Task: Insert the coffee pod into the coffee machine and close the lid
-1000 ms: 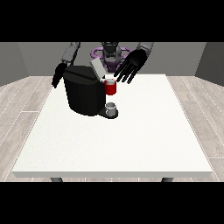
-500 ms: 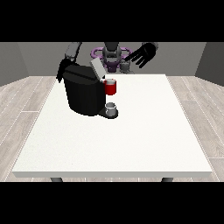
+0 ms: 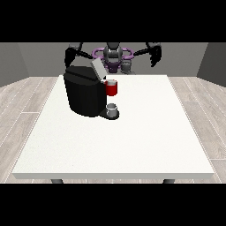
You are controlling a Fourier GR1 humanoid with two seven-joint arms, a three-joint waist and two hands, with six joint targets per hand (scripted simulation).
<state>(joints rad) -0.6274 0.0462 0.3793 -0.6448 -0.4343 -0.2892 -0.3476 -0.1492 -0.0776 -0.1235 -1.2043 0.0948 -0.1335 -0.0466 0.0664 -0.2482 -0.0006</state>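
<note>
Robot hand at view's right w/ fingers hanging relaxed, above white table, grey walls, wood-plank floor.

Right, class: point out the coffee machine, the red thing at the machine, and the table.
coffee machine [image 3: 84, 95], front view, black body's front.
red thing at the machine [image 3: 112, 88], front view, its side.
table [image 3: 132, 145], front view, bare top.

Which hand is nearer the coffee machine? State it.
The robot's right hand, at the view's left, hangs just above and behind the coffee machine. The left hand, at the view's right, is raised far off to the side.
</note>
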